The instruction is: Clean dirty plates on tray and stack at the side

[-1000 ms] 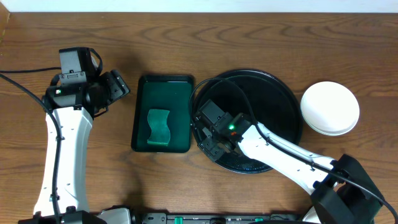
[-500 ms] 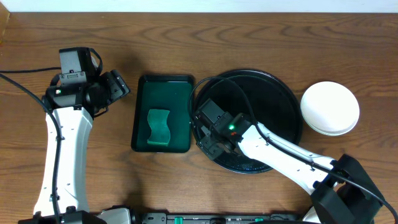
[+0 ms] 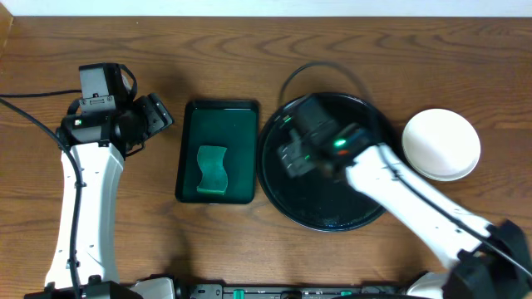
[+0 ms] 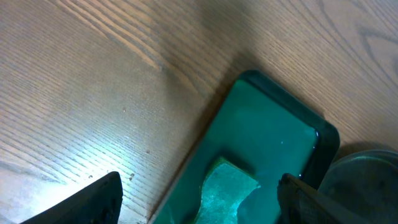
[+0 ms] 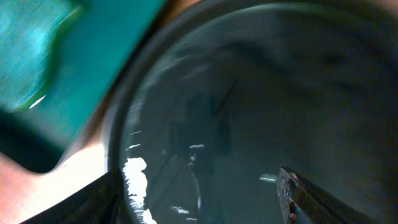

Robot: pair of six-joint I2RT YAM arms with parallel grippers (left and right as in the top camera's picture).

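Glossy black, round and raised at the rim, the tray (image 3: pixel 332 212) lies under your right gripper (image 5: pixel 199 186), whose fingers stand wide apart with nothing between them, above the shiny floor near its left rim. The plates (image 3: pixel 441 144), smooth, white and round, sit stacked on the grained wooden table (image 3: pixel 249 50) just beside the tray's right edge. Your left gripper (image 4: pixel 199 193), likewise spread and empty, hangs over the wood by the rectangular dark green tray (image 3: pixel 218 124), which holds a wavy green sponge (image 3: pixel 213 170).
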